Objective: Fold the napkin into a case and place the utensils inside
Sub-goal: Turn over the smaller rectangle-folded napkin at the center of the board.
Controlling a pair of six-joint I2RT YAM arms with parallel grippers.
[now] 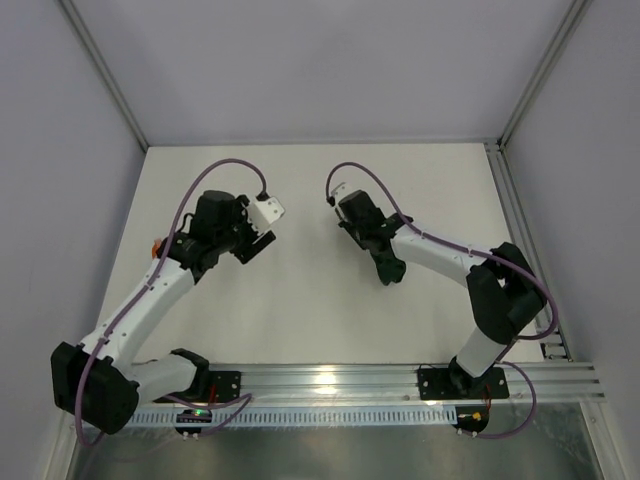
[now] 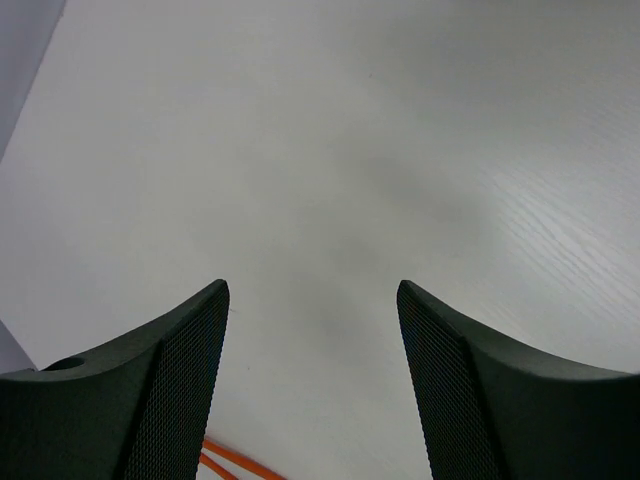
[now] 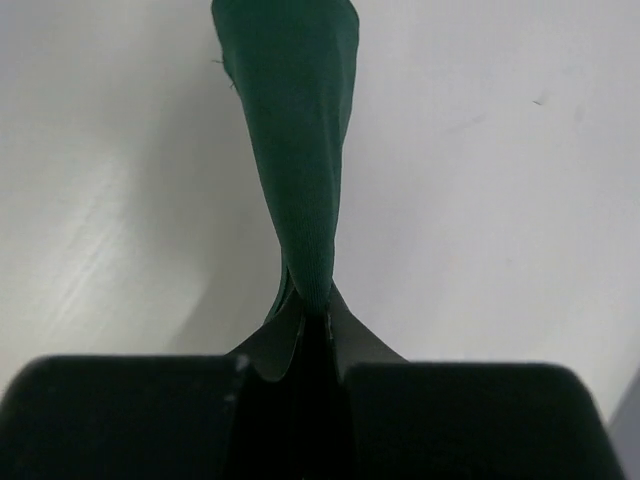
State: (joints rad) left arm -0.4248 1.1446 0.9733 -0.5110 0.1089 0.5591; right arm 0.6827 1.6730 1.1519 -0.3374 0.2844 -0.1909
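My right gripper (image 1: 380, 250) is shut on the dark green napkin (image 1: 390, 268), which hangs from it bunched into a narrow twisted strip above the table. In the right wrist view the napkin (image 3: 300, 150) runs away from the closed fingertips of the right gripper (image 3: 315, 312). My left gripper (image 1: 256, 243) is open and empty, left of the napkin and apart from it. In the left wrist view the left gripper (image 2: 312, 295) stands wide over bare table, with thin orange utensils (image 2: 232, 460) at the bottom edge. An orange bit (image 1: 155, 243) shows beside the left arm.
The white table (image 1: 320, 300) is walled by pale panels, with a metal rail (image 1: 520, 220) along the right side and a rail (image 1: 400, 378) at the near edge where the arm bases are bolted. Purple cables loop over both arms.
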